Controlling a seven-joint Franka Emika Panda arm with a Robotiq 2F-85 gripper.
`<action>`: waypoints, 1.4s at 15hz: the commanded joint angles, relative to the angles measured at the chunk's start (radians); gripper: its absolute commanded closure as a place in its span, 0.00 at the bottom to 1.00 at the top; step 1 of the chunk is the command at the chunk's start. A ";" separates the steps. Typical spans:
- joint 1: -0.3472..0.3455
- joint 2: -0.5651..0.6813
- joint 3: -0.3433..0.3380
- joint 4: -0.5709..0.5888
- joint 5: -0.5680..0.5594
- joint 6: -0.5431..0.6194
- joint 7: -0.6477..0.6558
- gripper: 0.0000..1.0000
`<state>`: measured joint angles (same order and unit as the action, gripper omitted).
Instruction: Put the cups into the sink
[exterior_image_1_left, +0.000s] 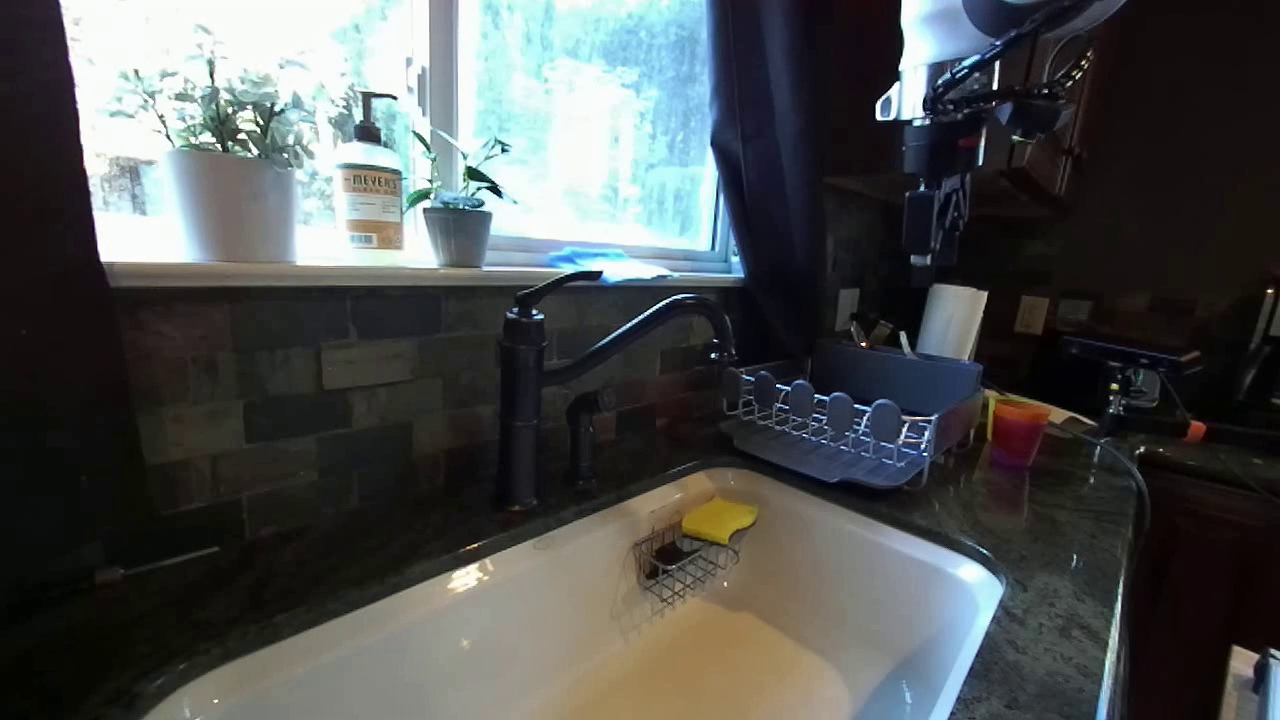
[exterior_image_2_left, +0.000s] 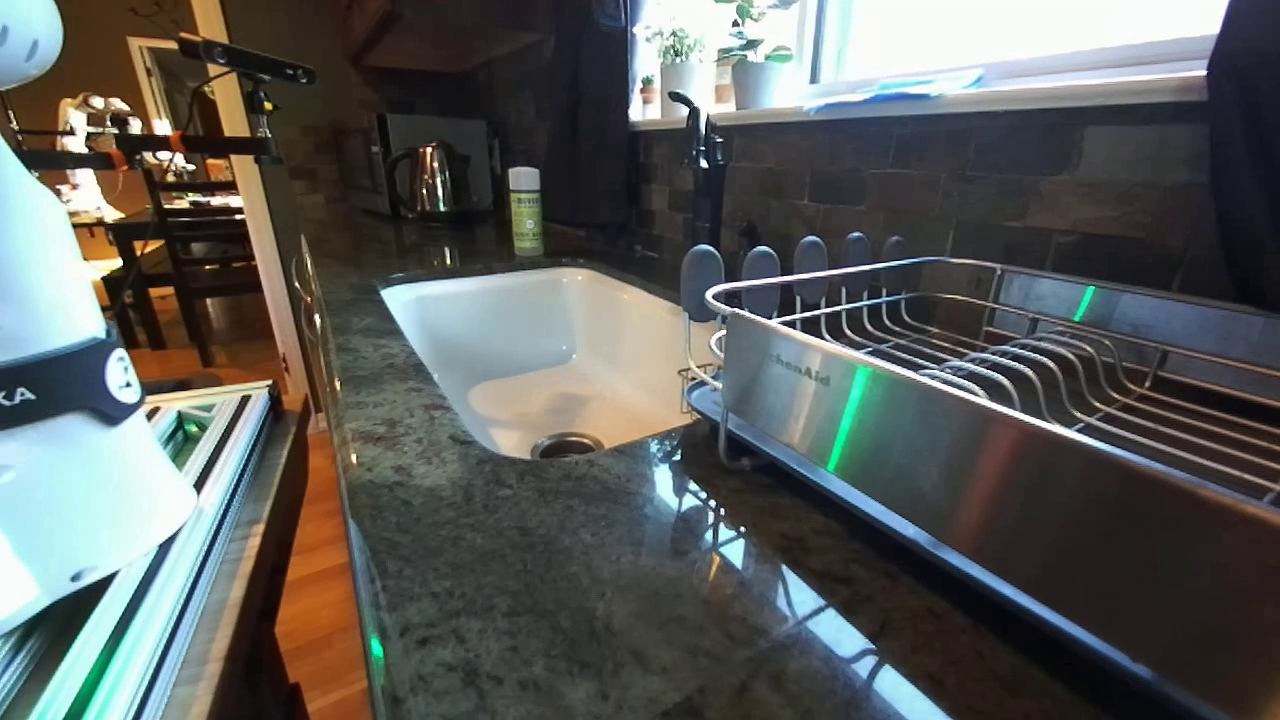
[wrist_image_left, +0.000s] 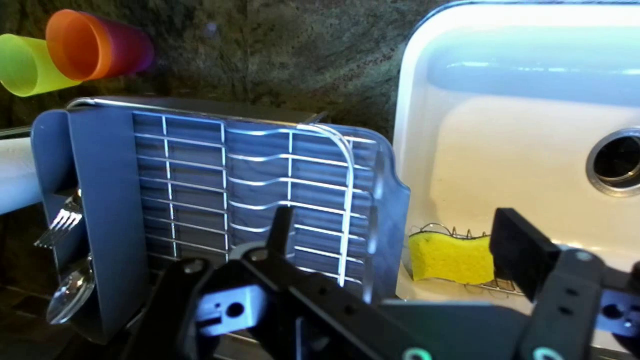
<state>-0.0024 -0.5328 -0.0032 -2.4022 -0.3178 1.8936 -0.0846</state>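
Cups (wrist_image_left: 102, 46) are seen beside the dish rack (exterior_image_2_left: 960, 480), by its end away from the sink (wrist_image_left: 500, 150); above the rack, the gripper (wrist_image_left: 392, 225), spread wide and empty, must likely be brought that way.
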 joint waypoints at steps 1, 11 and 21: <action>-0.051 -0.001 -0.092 -0.020 -0.027 0.036 -0.094 0.00; -0.226 0.029 -0.289 -0.102 -0.138 0.212 -0.231 0.00; -0.231 0.082 -0.273 -0.055 -0.140 0.207 -0.233 0.00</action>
<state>-0.2094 -0.5072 -0.2667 -2.4688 -0.4272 2.0670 -0.3042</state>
